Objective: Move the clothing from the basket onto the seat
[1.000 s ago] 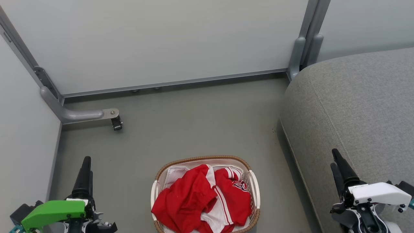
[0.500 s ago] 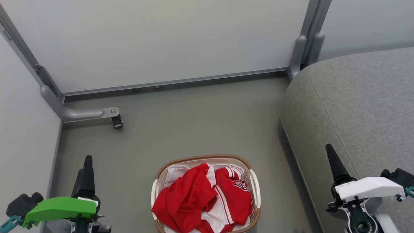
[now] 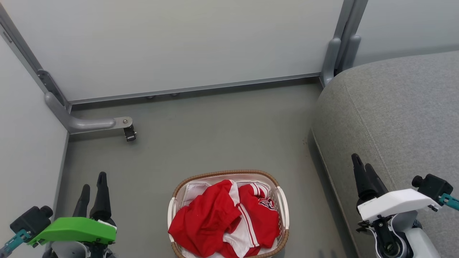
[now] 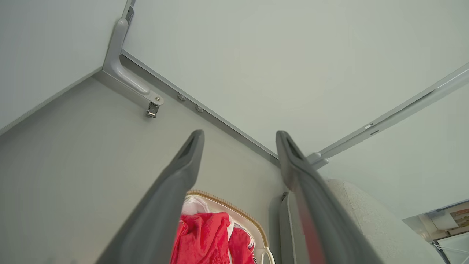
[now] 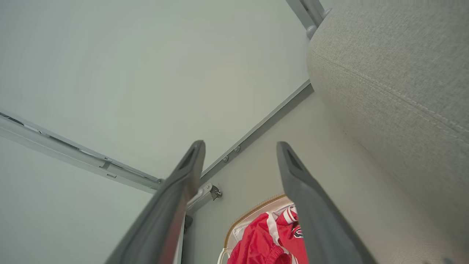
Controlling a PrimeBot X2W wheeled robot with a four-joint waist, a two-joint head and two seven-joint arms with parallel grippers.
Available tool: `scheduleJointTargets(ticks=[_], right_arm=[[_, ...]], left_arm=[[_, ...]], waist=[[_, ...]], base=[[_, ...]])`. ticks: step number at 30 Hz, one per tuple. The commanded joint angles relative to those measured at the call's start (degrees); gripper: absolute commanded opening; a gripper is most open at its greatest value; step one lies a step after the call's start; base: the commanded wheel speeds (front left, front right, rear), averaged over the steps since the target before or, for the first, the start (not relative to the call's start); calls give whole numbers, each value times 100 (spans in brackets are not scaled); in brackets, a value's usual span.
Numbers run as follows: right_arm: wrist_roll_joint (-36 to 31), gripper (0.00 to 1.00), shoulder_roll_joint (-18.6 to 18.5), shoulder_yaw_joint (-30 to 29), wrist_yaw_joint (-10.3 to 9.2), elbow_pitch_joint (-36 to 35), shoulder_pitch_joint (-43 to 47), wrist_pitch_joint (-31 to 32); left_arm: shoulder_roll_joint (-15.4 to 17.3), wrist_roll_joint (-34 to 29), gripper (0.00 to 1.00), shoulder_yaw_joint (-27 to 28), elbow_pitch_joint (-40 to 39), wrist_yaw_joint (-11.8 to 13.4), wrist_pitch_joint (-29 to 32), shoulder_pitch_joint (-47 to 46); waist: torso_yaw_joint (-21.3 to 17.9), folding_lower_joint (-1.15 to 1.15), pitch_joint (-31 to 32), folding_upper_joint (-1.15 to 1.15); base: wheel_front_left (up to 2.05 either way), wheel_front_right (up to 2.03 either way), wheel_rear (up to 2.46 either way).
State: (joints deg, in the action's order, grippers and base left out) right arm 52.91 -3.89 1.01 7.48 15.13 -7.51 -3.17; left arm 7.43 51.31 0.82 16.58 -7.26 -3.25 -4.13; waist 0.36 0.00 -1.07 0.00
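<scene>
The right gripper [image 5: 240, 143] stands parted, framing clothing [image 5: 263, 242] in the basket [image 5: 253, 211].

No writing can be read; lettering on the clothing [image 3: 222, 218] is indistinct.

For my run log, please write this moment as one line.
stage: pre-grasp | left end effector: open, empty | right end effector: open, empty | clothing: in basket | seat: no clothing visible
</scene>
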Motion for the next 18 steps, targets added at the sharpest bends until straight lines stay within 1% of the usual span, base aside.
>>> scheduleJointTargets(ticks=[1,9,18], right_arm=[[-252,100,-46,28,1,-43,-143,-75],[-1030,100,-40,75,2,59,-128,-226],[-1745,100,-36,165,2,127,-94,-380]], left_arm=[[89,-259,100,-15,-34,-13,-68,-117],[128,-967,100,-91,37,62,-221,3],[202,-1614,100,-187,46,112,-371,59]], waist=[[1,0,1,0],[6,0,13,0],[19,0,10,0]], base=[[0,0,0],[0,0,0],[0,0,0]])
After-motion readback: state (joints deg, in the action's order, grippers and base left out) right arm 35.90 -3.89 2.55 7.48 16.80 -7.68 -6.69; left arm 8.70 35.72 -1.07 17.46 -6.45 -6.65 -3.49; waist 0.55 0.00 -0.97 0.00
